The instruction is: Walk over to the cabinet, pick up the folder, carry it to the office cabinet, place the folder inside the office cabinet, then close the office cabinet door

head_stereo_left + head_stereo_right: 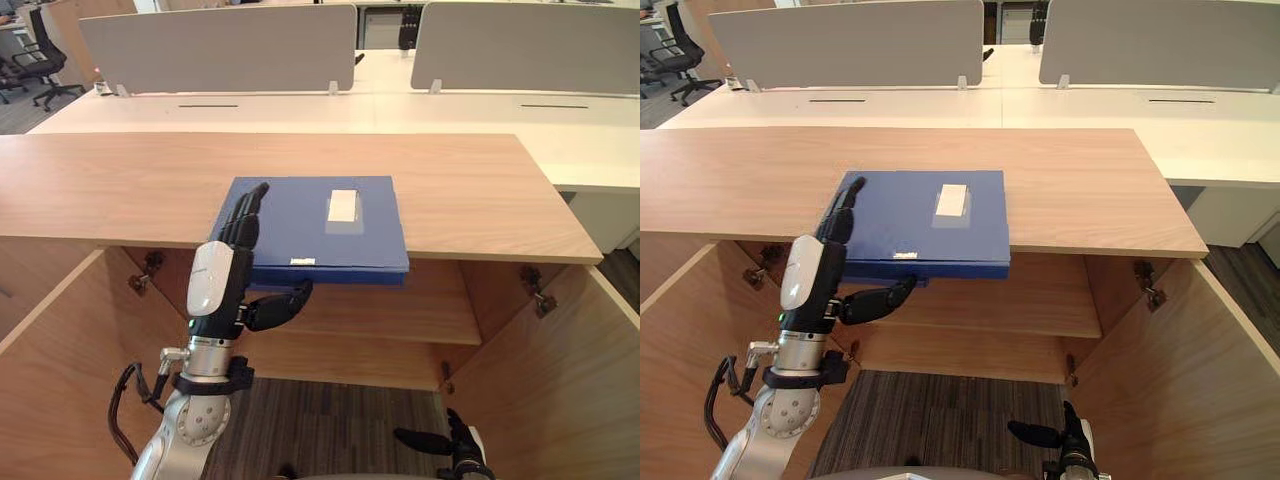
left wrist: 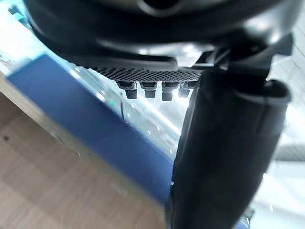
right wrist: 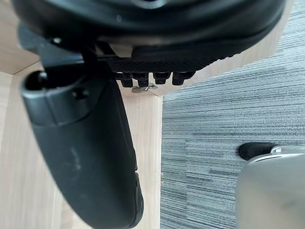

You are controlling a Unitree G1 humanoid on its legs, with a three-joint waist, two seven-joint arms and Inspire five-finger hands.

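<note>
Step in hand: pick-up of the folder (image 1: 300,235).

Obs.:
- The blue folder lies flat on the cabinet top (image 1: 100,185), centre of frame. Its near edge overhangs the front lip.
- Left hand (image 1: 215,280) is left of centre. Its fingers (image 1: 245,215) lie straight along the folder's left margin and the thumb (image 1: 278,308) is spread beneath the overhanging edge. The hand is released, not clamped. Thumb probably short of the underside, but the angle is poor.
- Right hand (image 1: 445,440) hangs low at bottom right, over the carpet, fingers relaxed and empty.

How to do it well (judgement):
- Use the overhang: bring the thumb up against the underside while the fingers press down, so the cover is pinched rather than slid.
- The grip sits at the left margin, off the folder's middle, so the far right corner is likely to sag. Shift toward centre, or bring the right hand under the right side before lifting.
- Lift clear of the lip first, then draw back, to avoid dragging on the wood.

Counts:
- folders: 1
- white labels (image 1: 342,205) on its cover: 2
- cabinet doors standing open: 2, left door (image 1: 50,370) and right door (image 1: 560,380)
- inner shelf (image 1: 400,315): 1
- grey desk dividers along the top of frame: 2, left divider (image 1: 220,45) and right divider (image 1: 520,45)
</note>
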